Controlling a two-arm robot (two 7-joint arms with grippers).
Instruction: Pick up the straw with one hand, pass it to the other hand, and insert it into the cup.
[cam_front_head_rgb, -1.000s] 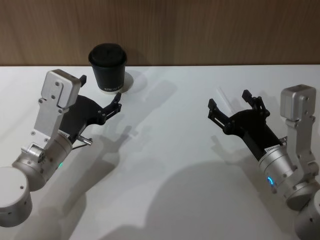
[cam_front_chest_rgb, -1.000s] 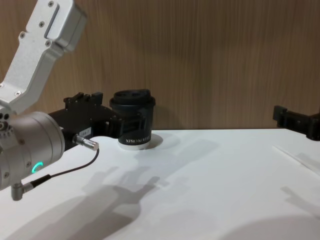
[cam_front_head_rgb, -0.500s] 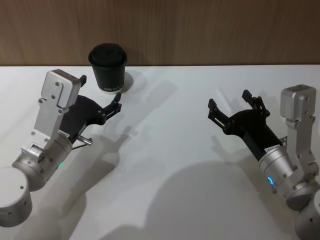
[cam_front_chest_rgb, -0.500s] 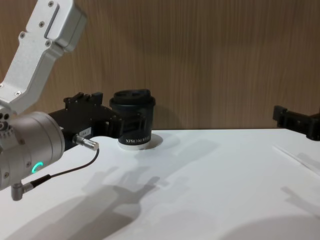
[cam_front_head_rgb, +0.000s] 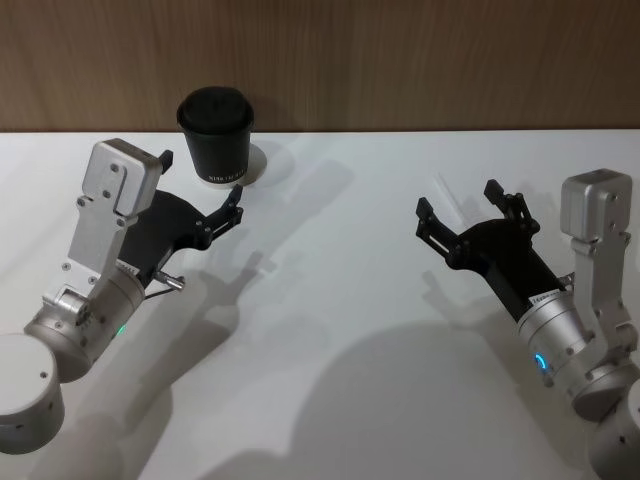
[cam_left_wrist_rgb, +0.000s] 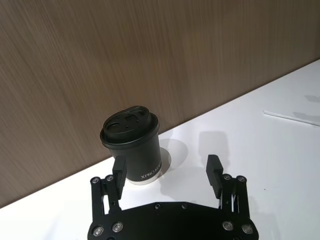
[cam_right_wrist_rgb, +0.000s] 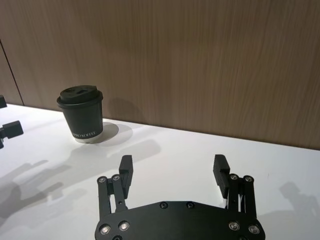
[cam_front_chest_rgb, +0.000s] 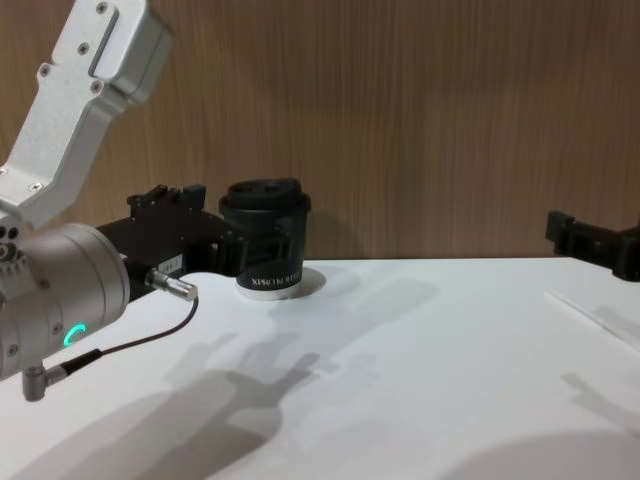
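Observation:
The cup (cam_front_head_rgb: 215, 135) is black with a domed lid and stands at the table's far left, by the wooden wall. My left gripper (cam_front_head_rgb: 200, 182) hovers just in front of it, open and holding nothing; its wrist view has the cup (cam_left_wrist_rgb: 132, 145) beyond the left gripper (cam_left_wrist_rgb: 167, 172). The straw (cam_front_chest_rgb: 590, 312) is thin and white and lies flat on the table at the right, also seen as the straw (cam_left_wrist_rgb: 292, 117) far off. My right gripper (cam_front_head_rgb: 462, 205) hangs open and empty above that area, and the right wrist view shows the right gripper (cam_right_wrist_rgb: 173, 170) wide apart.
A white band runs round the bottom of the cup. A thin black cable with a metal plug (cam_front_chest_rgb: 172, 285) hangs from the left arm. The wooden wall (cam_front_head_rgb: 400, 60) closes the table's far edge. The white table (cam_front_head_rgb: 330, 300) stretches between the arms.

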